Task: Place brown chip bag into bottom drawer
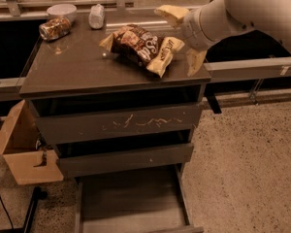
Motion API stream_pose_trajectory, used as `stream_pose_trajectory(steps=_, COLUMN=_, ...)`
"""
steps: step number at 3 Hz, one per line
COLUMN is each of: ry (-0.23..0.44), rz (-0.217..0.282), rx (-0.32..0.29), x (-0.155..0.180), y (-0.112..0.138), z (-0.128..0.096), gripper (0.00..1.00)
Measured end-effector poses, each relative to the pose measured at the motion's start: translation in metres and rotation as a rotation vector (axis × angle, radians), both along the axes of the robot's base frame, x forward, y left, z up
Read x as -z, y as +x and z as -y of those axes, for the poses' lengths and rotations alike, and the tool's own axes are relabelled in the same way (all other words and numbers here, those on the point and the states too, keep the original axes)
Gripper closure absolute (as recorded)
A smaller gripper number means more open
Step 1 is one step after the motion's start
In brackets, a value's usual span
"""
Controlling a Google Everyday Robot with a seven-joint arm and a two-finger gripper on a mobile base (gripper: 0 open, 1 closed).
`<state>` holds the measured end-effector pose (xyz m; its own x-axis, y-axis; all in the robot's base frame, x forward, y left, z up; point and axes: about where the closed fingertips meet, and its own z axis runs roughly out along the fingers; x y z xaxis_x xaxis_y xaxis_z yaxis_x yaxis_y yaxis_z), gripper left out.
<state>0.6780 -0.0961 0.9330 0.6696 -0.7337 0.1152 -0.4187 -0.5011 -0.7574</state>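
The brown chip bag (140, 45) lies crumpled on the dark cabinet top (72, 69), right of centre. My gripper (182, 38) is at the bag's right end, open. One pale finger (169, 14) is behind the bag's end and the other finger (195, 62) is at the top's right front edge. The bag rests on the surface and is not held. The bottom drawer (131, 203) is pulled out at the foot of the cabinet, and its flat floor is bare.
A crushed can (54, 28), a white bowl (61, 11) and a white wrapped bundle (96, 16) sit at the back left of the top. Two shut drawer fronts, one scratched (136, 123), are above the open drawer. A cardboard box (24, 154) stands to the left.
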Motion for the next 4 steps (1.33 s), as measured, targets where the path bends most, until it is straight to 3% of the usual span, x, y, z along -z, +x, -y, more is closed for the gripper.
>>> stream_pose_trajectory(steps=2, ry=0.018, rz=0.063, rx=-0.057, x=0.005, y=0.039, z=-0.001, gripper=0.0)
stream_pose_trajectory(steps=4, ry=-0.065, rz=0.044, rx=-0.104, x=0.026, y=0.067, z=-0.006, gripper=0.0)
